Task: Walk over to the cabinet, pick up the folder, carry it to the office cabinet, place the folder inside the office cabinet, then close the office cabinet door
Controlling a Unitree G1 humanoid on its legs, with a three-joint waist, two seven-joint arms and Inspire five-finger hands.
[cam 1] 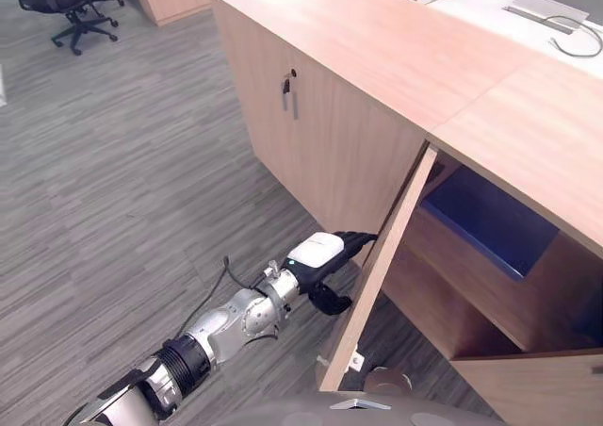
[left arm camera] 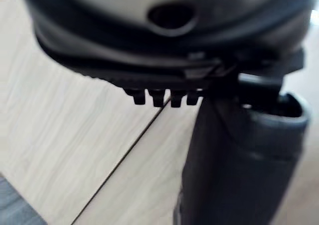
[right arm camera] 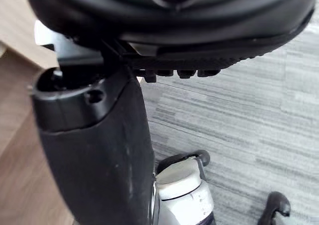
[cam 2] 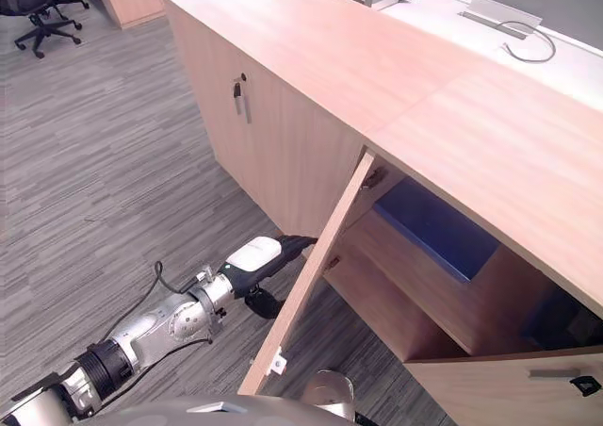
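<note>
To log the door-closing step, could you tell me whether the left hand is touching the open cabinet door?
Touching. In the left eye view the left hand has straight fingers ending against the cabinet door, with no gap.

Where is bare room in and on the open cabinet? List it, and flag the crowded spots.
Bare: the shelf board in front of the blue folder, the cabinet floor beneath that shelf, and the long cabinet top. Crowded: the shelf's back, taken by the folder, and the open door's outer face, where the left hand presses straight fingers.
</note>
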